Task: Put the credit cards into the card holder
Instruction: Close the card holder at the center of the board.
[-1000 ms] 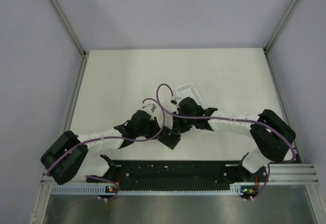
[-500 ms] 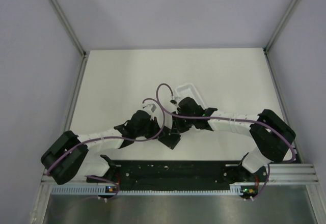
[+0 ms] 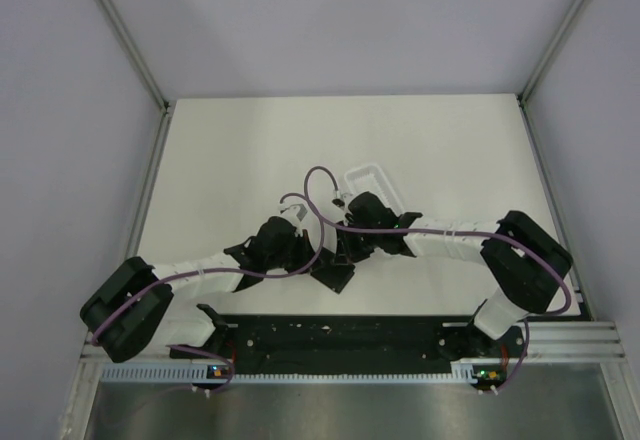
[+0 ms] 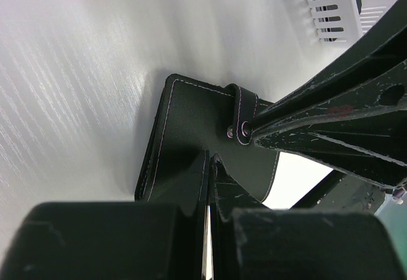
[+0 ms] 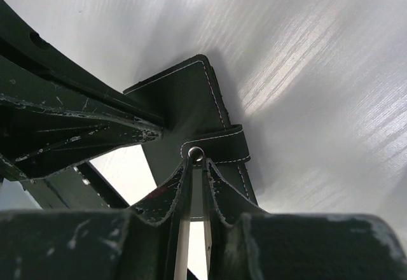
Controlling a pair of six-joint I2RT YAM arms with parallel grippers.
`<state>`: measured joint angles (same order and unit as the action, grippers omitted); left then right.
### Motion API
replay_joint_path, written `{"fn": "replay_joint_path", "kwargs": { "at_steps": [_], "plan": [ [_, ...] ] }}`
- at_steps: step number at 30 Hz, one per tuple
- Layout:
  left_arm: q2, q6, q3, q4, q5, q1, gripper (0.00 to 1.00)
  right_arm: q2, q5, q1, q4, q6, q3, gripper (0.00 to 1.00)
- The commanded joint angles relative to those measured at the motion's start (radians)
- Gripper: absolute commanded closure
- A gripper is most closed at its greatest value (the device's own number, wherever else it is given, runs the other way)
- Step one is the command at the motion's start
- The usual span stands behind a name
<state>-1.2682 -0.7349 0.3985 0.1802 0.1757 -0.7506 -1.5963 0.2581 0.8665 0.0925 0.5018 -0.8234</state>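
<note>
Right arm's elbow has swung slightly left. At the desk's near middle the card holder is folded; left pincer is clamped on its edge, right pincer pinches its strap. Peel the strap off slowly while the left holds firm.

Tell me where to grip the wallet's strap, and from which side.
Pinch the strap at its snap end, coming from the right arm's side, as the right fingers do. It is the one narrow raised tab on the flat wallet, and the left fingers are shut on the opposite edge, steadying it.
</note>
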Motion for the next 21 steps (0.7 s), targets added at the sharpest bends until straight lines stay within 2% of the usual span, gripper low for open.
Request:
{"fn": "replay_joint_path", "kwargs": {
  "at_steps": [1,21],
  "plan": [
    [-0.011,-0.006,-0.007,0.036,0.008,-0.006,1.0,-0.011,0.02,-0.004,-0.043,0.004,-0.011,0.88],
    [-0.036,-0.009,-0.01,0.056,0.015,-0.007,1.0,-0.044,0.032,0.006,-0.056,0.017,-0.022,0.88]
  ]
}}
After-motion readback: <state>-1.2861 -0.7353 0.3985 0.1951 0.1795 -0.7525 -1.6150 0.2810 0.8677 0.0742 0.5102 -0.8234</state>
